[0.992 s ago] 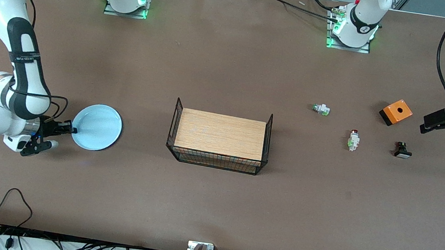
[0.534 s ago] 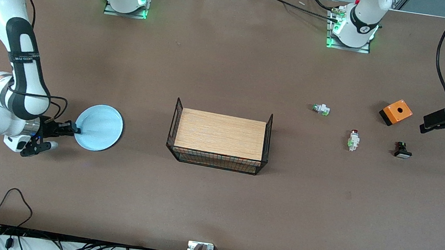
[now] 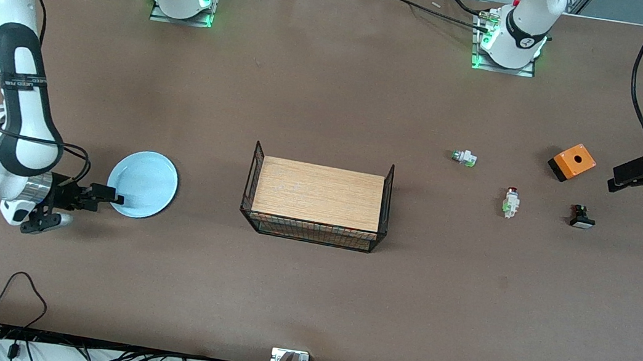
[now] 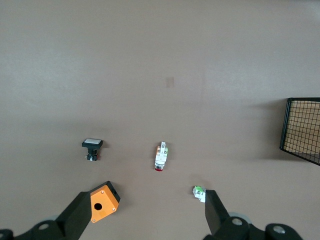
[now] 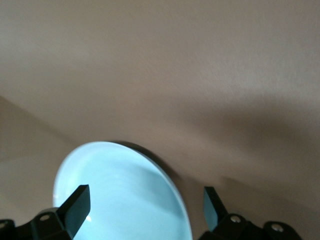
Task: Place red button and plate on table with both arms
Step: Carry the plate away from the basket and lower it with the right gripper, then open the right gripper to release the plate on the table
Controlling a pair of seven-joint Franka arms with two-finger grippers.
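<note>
Rising open from released plate (image 3: 144,182): right gripper (image 3: 108,198)

Plate (image 5: 125,195) cut off by right wrist view's edge (rim blurred).

Robotics lab, 2 bolted arms (image 3: 15,103) (lit bases), cables (image 3: 14,345), brown table (image 3: 305,302)

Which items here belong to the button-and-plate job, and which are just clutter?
Job:
- red button, on the table
- plate, on the table, right gripper rising from its rim, fingers open
- left gripper, open, over the table by the orange box

Clutter:
- orange box
- black button
- white-green part
- rack
</note>
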